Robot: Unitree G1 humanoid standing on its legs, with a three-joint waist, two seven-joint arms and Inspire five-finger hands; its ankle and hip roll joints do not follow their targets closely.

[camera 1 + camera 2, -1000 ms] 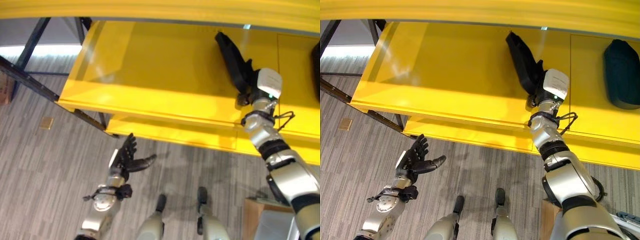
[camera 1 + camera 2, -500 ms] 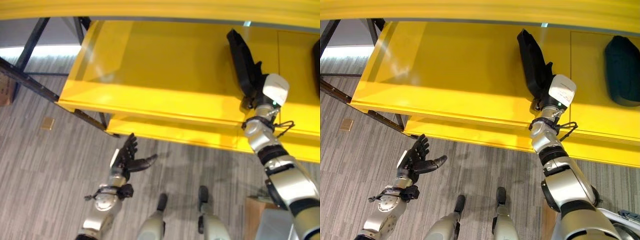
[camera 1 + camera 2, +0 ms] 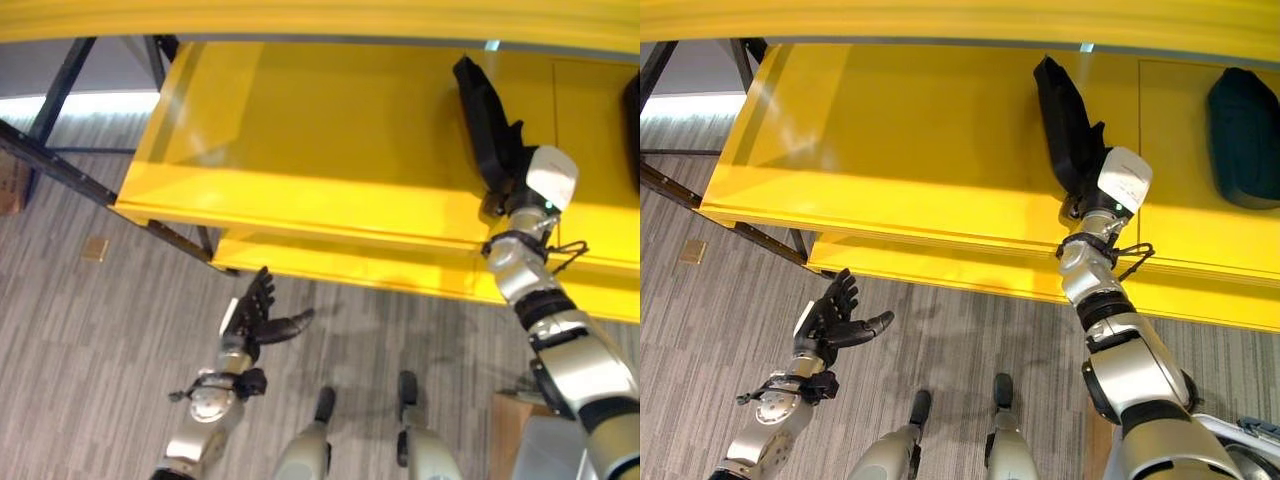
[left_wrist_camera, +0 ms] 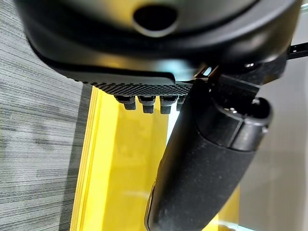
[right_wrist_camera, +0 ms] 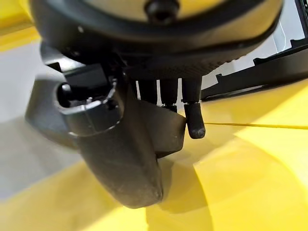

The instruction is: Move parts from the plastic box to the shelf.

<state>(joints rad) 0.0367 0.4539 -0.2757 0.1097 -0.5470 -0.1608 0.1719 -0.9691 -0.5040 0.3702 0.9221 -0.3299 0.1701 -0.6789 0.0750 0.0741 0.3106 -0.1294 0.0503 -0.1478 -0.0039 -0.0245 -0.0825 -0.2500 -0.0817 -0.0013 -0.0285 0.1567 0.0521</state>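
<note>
R hand at black part on shelf; release not yet confirmed

R hand point(image 3: 1092, 165) is seen reached onto the yellow shelf point(image 3: 890, 150), fingers against the long black part point(image 3: 1065, 115), which is held tilted up on its side in the hand, well in from the front edge; whether the fingers are curled on it or lying straight cannot be told, incl. from the wrist view; if the hand is pulled back while the part is caught on the fingers, the part could be dragged toward the edge or tipped off; a 2nd dark part point(image 3: 1244, 135) lies farther right on the shelf, well apart, so a sideways shove is judged less of a risk; L hand point(image 3: 830, 320) is held low over the floor point(image 3: 700, 330), open, nothing in it.
</note>
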